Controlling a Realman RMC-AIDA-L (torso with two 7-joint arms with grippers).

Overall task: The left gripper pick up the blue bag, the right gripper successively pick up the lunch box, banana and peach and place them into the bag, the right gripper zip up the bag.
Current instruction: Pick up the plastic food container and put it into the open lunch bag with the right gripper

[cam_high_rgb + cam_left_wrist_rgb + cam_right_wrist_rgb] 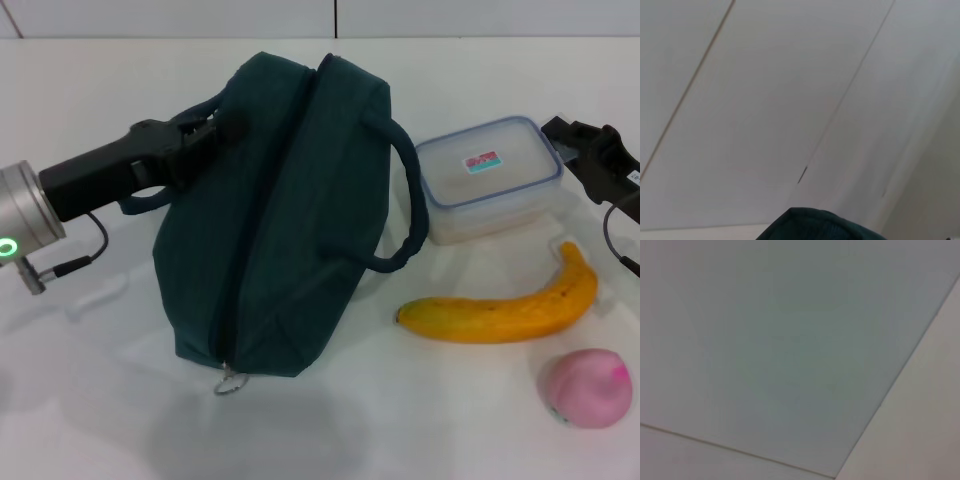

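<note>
The dark blue bag (280,210) stands in the middle of the white table, its zipper line running down its top towards me. My left gripper (208,132) is at the bag's upper left side, shut on the bag by its near handle. A strip of the bag also shows in the left wrist view (815,227). The clear lunch box (488,178) with a blue-rimmed lid lies right of the bag. My right gripper (566,146) is shut on the box's far right corner. The banana (505,310) and the pink peach (588,388) lie nearer me.
The bag's second handle (405,200) loops out towards the lunch box. A metal zip pull (229,381) hangs at the bag's near end. The tiled wall (330,18) rises behind the table. The right wrist view shows only wall.
</note>
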